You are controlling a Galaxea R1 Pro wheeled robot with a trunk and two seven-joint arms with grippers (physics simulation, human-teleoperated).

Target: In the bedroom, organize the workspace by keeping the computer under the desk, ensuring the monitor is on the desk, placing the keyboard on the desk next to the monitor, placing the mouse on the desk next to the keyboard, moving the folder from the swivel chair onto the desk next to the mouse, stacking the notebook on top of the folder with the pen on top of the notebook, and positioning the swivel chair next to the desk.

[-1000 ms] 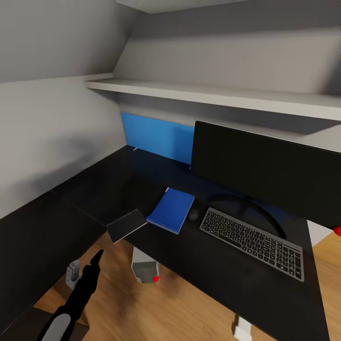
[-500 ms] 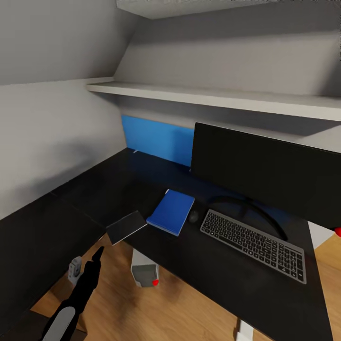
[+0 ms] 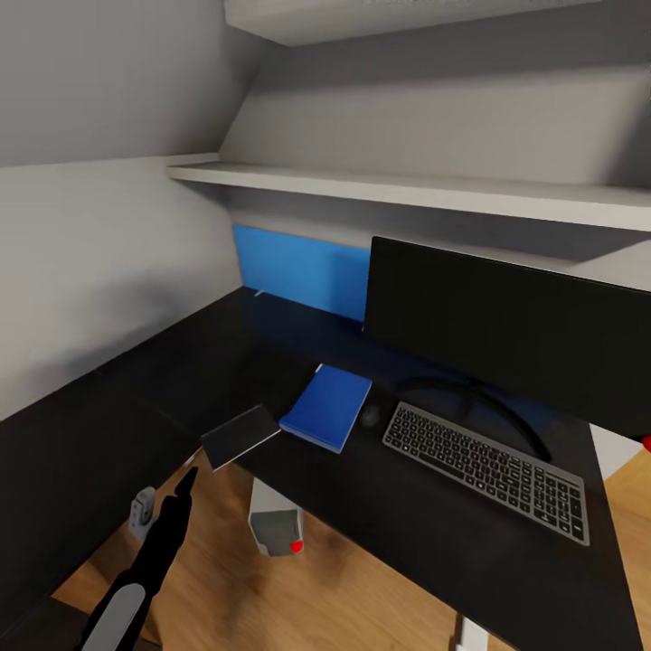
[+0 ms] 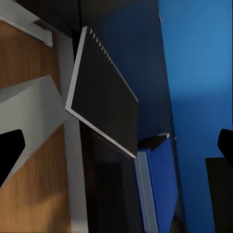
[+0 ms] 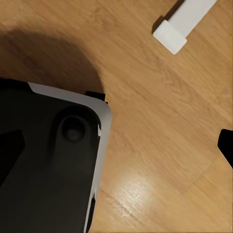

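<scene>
While the black desk [image 3: 425,533] is being viewed from the head camera, the monitor [image 3: 506,330] is being carried near its back edge, in front of the blue back panel [image 3: 303,269]. The keyboard [image 3: 488,470] is being held just in front of the monitor's arc stand, with the small dark mouse [image 3: 370,416] lying just beside its end. The blue folder [image 3: 327,407] is being kept on the other side of the mouse, close to it. The notebook [image 3: 240,436] is being seen beside the folder at the desk's inner front corner, tilted and overhanging the edge. Under that edge, the computer [image 3: 277,532] is being shown standing on the wood floor [image 3: 362,597]. The left fingers [image 3: 187,484] are being held below and just short of the notebook; in the left wrist view they are being kept wide apart, empty, with the notebook [image 4: 102,94] between them and apart from them. The right fingers [image 5: 227,145] are being pointed at the floor, spread wide and holding nothing.
</scene>
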